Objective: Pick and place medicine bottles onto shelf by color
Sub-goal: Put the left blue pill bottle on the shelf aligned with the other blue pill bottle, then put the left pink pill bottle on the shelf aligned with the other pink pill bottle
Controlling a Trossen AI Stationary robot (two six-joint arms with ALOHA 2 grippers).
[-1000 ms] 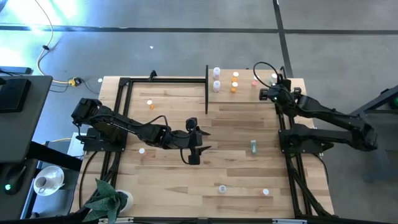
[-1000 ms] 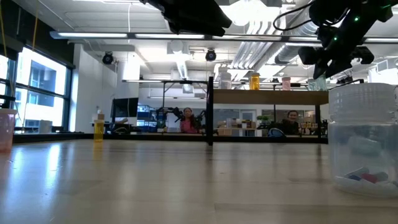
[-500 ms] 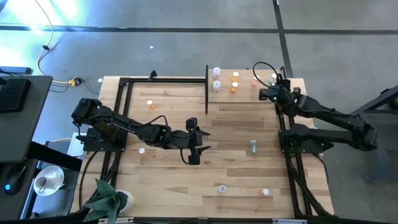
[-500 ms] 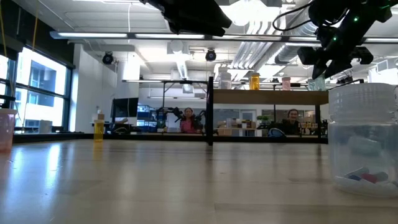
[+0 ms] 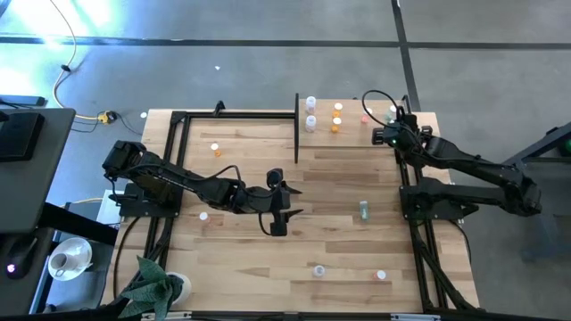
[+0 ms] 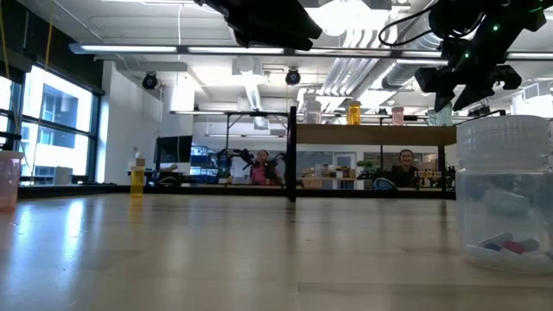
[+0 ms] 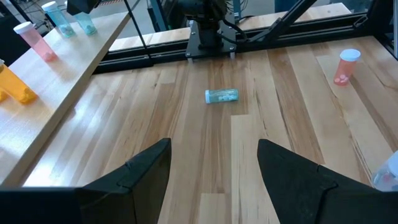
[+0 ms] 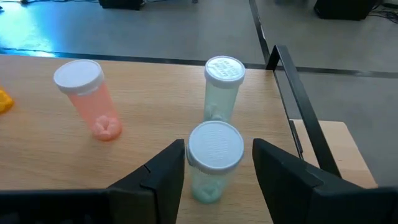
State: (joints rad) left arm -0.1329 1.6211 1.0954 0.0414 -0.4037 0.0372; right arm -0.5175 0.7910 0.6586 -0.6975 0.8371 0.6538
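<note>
The step in hand is judged to be the release of a green bottle onto the shelf (image 5: 357, 134). The right claw (image 8: 214, 163) stands over the shelf's far right end with its fingers apart on either side of a green bottle (image 8: 211, 163). Narrow gaps show on both sides of the white cap, so the bottle is not clamped; it stands upright on the shelf board between the fingers.

A second green bottle (image 8: 222, 87) stands upright directly beyond the first, ahead of the claw and close to the black post (image 8: 298, 112) at the shelf edge. A pink bottle (image 8: 87, 99) stands farther off to one side of the claw, well apart from the green pair. The green bottles thus appear grouped together, consistent with sorting by colour.

The next move calls, in my judgement, for the right claw to draw straight up or back without brushing either green cap, since both bottles sit close and would tip easily.

The left claw (image 7: 214, 168) hangs over the middle of the tabletop (image 5: 241, 259), fingers wide apart and empty. A green bottle (image 7: 221, 96) lies on its side on the tabletop ahead of that claw, well clear of the fingers. A pink bottle (image 7: 344, 66) stands upright farther off to one side.
</note>
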